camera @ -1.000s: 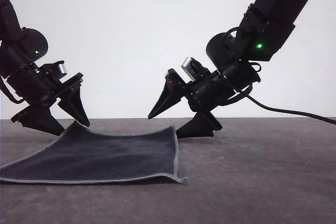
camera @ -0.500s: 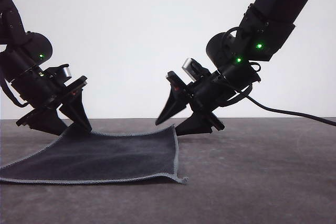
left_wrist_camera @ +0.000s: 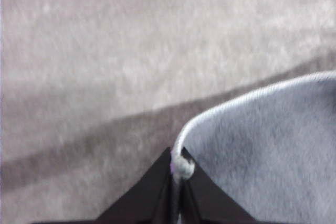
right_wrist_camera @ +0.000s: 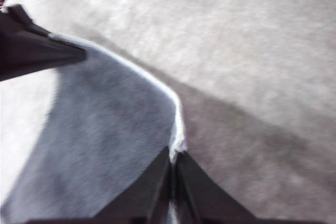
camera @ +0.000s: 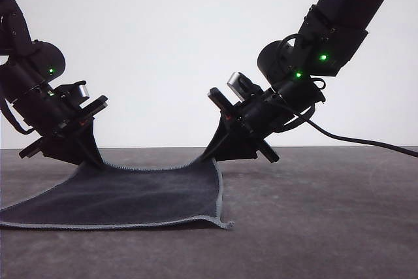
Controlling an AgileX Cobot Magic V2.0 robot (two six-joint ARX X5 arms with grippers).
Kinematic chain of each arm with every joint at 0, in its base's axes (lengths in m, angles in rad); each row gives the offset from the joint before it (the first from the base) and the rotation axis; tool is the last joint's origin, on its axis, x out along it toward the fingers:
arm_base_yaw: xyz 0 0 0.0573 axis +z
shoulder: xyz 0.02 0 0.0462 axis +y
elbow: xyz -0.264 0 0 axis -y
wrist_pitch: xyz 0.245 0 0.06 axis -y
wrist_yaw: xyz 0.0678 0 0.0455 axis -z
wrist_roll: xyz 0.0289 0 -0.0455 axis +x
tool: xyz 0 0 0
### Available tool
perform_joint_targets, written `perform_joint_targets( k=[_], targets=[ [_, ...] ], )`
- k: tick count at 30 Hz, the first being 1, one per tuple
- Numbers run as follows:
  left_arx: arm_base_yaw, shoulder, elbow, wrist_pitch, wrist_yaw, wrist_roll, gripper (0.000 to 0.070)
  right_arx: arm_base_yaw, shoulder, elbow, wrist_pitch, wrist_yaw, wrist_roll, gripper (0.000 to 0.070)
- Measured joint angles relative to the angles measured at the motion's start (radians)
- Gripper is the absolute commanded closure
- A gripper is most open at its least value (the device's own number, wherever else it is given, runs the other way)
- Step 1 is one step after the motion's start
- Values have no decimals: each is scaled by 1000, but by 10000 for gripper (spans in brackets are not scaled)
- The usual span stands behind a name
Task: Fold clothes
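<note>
cloth: the charcoal cloth point(camera: 124, 194) lay on the dark table point(camera: 326, 227), its near edge and near-right corner flat, its two far corners raised a little off the surface.
left gripper: the left gripper point(camera: 91, 159) sat at the far-left corner; in the left wrist view its fingers point(left_wrist_camera: 152, 192) were pressed together on the grey stitched edging point(left_wrist_camera: 182, 166), pinching only the very tip of the corner.
right gripper: the right gripper point(camera: 212, 155) sat at the far-right corner, fingers point(right_wrist_camera: 197, 192) closed on the hem right at its edge.
grip risk: both holds looked shallow, so i judged a corner could slip free under a quick lift or a hard pull, dropping that side.
uneven risk: if one arm rose or travelled faster, the cloth would likely skew and the fold would land crooked.
drag risk: a low carry toward the near edge might drag the middle across the table and bunch it rather than lay it over.
tension risk: arms drawing apart could strain the hem out of the fingers; drawing together could let the far edge sag.
</note>
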Motion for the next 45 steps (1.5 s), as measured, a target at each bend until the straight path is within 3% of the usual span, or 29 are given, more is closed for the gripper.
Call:
perform_joint_targets(
  k=[8,19,29,45],
  targets=[
    [16,0,0,-84,89,35,699,-23,-1,0,-19,-170,-18,695],
    [21,-94,0,-272,123,123,698,-20,-46,2,-235,-283,-144,695],
    [21,-145,1,-513,124,236,698,0,-59,2,-464,-344,-298,695],
    [21,-145,1,-676,124,305,698,38,-60,2,-670,-348,-461,695]
  ],
)
